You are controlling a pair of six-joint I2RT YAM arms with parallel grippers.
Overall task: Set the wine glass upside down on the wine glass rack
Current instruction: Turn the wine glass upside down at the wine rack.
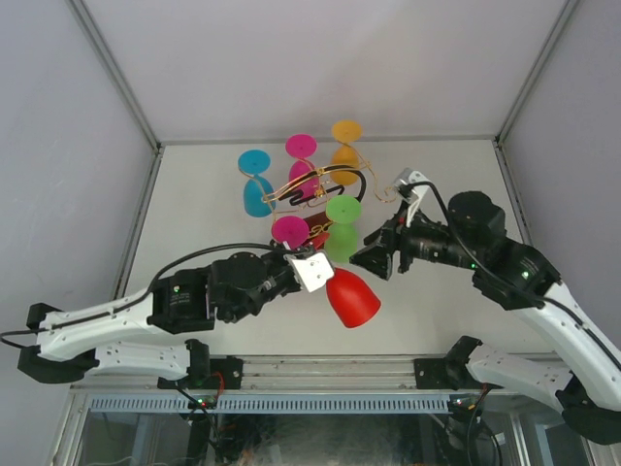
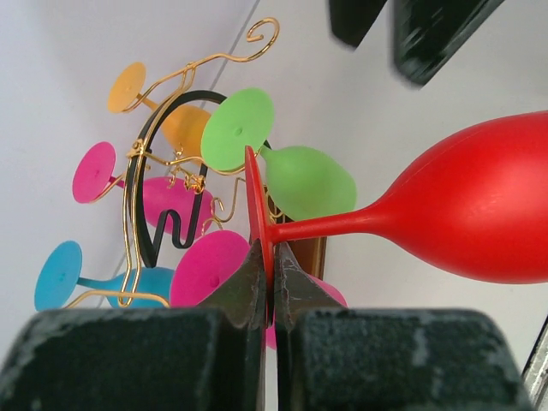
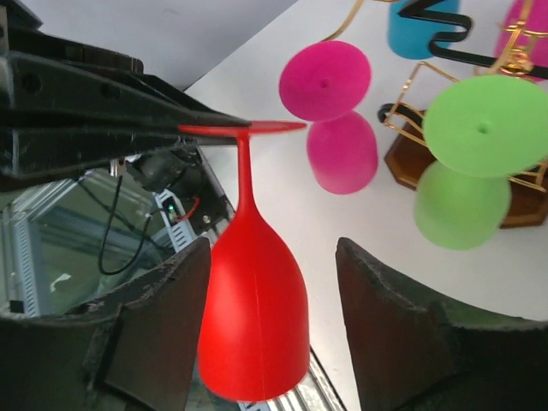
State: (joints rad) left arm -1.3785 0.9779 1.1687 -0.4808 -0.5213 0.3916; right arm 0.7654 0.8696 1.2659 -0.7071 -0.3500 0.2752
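The red wine glass (image 1: 352, 297) hangs in the air near the table's front, its bowl (image 3: 254, 317) pointing down and toward the arms. My left gripper (image 2: 272, 257) is shut on the thin edge of the glass's flat foot (image 2: 255, 193). My right gripper (image 3: 272, 253) is open, with its fingers still short of the bowl: the left finger (image 3: 163, 300) is close to it and the right finger (image 3: 385, 308) stands well apart. The gold wire wine glass rack (image 1: 310, 184), with its black curved band (image 2: 141, 197) and brown base (image 3: 402, 158), stands behind the glass.
Upside-down glasses hang on the rack: a blue one (image 1: 256, 184), two magenta ones (image 1: 301, 155) (image 1: 291, 231), an orange one (image 1: 345, 141) and a green one (image 1: 342, 228). The green one hangs closest to my right gripper (image 1: 374, 260). The table's front rail (image 1: 320, 369) runs just below the red bowl.
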